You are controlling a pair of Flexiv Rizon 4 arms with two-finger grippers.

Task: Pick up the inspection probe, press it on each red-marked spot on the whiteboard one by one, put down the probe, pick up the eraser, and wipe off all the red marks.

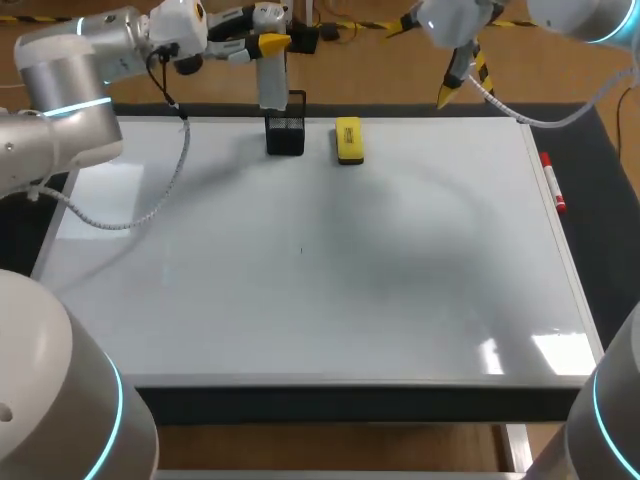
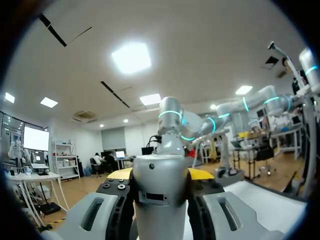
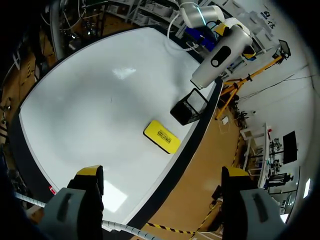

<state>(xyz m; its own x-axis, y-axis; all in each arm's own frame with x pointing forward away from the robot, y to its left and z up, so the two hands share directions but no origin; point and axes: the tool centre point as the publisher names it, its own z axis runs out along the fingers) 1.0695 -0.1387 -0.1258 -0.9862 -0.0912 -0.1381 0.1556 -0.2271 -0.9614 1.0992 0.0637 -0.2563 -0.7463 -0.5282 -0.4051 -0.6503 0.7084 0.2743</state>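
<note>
The left gripper (image 1: 268,45) is raised at the far side, its 2 fingers clamped on the inspection probe (image 1: 272,85). The right gripper (image 3: 162,172) hangs raised, fingers spread wide.

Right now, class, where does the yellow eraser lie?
In the head view the eraser lies flat on the whiteboard near its far edge, just right of the black mesh holder and apart from it.
</note>
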